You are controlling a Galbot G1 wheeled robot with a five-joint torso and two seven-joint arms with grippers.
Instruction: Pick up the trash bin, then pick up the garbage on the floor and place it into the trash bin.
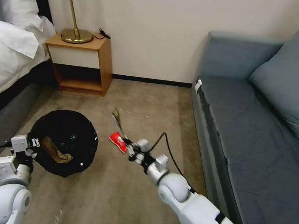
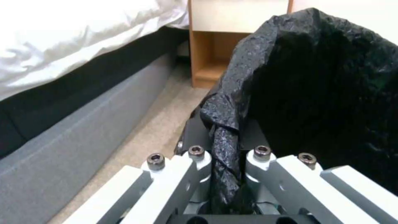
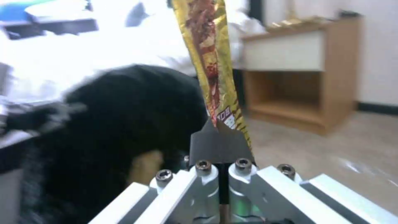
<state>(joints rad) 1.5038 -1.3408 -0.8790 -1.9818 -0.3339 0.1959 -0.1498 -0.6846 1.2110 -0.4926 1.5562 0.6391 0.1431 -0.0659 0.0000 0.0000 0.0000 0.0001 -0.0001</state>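
We find the left gripper (image 2: 226,146) with its fingers clamped on the bag-lined rim of the bin (image 1: 65,141), beside the bed (image 1: 4,65). Brown paper (image 1: 55,150) lies inside the bin. The right gripper (image 3: 219,140) has its fingers closed on the gold wrapper (image 3: 211,62), just right of the bin. A red packet (image 1: 117,141) shows below it on the floor (image 1: 107,202).
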